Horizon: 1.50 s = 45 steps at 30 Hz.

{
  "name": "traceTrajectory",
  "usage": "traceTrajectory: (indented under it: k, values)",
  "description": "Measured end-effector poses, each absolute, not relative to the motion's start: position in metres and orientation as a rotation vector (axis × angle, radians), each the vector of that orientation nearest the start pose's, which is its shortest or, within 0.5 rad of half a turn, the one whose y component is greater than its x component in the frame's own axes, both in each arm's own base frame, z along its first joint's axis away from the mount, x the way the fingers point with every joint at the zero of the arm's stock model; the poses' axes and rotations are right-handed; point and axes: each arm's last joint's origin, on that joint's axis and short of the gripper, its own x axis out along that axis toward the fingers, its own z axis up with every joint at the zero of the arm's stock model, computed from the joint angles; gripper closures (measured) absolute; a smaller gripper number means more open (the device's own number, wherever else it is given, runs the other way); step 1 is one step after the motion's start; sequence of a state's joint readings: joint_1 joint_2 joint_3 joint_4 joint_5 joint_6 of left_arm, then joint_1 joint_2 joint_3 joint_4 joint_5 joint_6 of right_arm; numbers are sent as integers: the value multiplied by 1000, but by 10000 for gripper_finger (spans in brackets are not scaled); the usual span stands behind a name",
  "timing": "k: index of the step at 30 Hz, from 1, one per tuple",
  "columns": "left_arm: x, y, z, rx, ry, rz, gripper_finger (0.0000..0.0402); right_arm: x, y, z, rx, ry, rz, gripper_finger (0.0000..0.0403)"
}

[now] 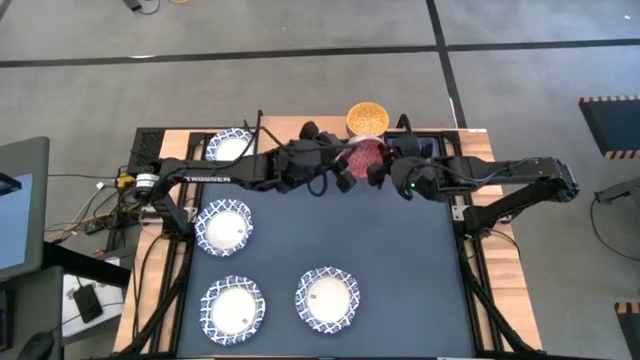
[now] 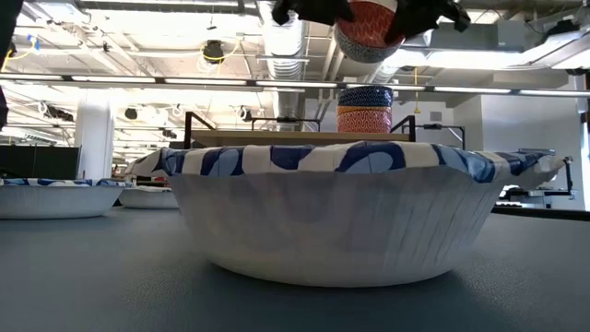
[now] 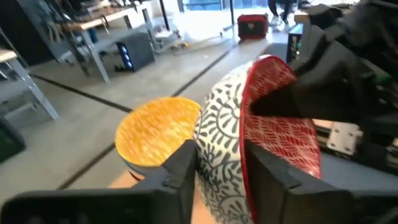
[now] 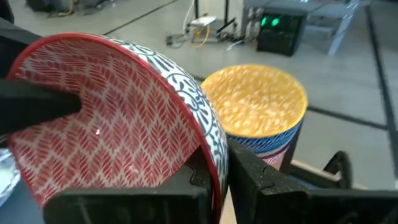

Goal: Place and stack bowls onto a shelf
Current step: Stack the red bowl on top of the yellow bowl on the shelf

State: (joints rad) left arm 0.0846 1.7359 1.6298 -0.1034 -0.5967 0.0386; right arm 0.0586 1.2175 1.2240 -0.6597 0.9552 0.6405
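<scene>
A red-lined bowl (image 1: 366, 155) with a dark leaf-patterned outside hangs tilted on edge between my two grippers, near the table's far edge and high in the low view (image 2: 367, 28). My left gripper (image 3: 219, 171) is closing on one side of its rim, and my right gripper (image 4: 222, 171) is shut on the opposite side. Just beyond it, a yellow-lined bowl (image 1: 367, 118) sits stacked on another bowl (image 2: 365, 121) on the wooden shelf (image 2: 277, 138). My left gripper is closing on the red bowl's wall at the rim (image 3: 239, 134), one finger (image 3: 183, 168) on the patterned outside and one (image 3: 270, 177) inside. The fingers come nearly level from the table's left. The bowl is lifted clear, tilted on edge. My right gripper grips the opposite rim (image 4: 211, 146), one finger (image 4: 196, 177) on the red inside and the other (image 4: 252, 174) outside. It comes from the table's right, slanting slightly down. The bowl hangs clear of shelf and table.
Several white bowls with blue patterned rims lie on the dark tabletop: one at the far left (image 1: 230, 147), one below it (image 1: 224, 228), two near the front (image 1: 232, 307) (image 1: 327, 297). One of them (image 2: 369, 212) fills the low view's foreground.
</scene>
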Motion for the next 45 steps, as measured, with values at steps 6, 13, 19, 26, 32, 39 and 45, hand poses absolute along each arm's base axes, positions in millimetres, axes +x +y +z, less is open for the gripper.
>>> traceTrajectory:
  k: [6,13,19,26,32,39,45]
  values:
    - [399,61,380,153,229,683,343,243,-16,367,117,288,-1044,324]
    - [399,60,381,186,239,723,353,246,-22,374,-3,308,-1032,304]
    - [399,55,381,203,243,762,364,247,-23,382,-131,322,-1013,300]
    - [398,50,382,212,238,800,364,246,-24,388,-205,331,-1002,299]
    - [399,48,384,202,208,831,365,246,-26,394,-235,306,-1008,300]
    - [399,50,394,180,143,769,285,249,-50,412,-246,289,-1044,327]
    - [397,52,403,160,119,813,238,257,-75,428,-246,325,-1067,359]
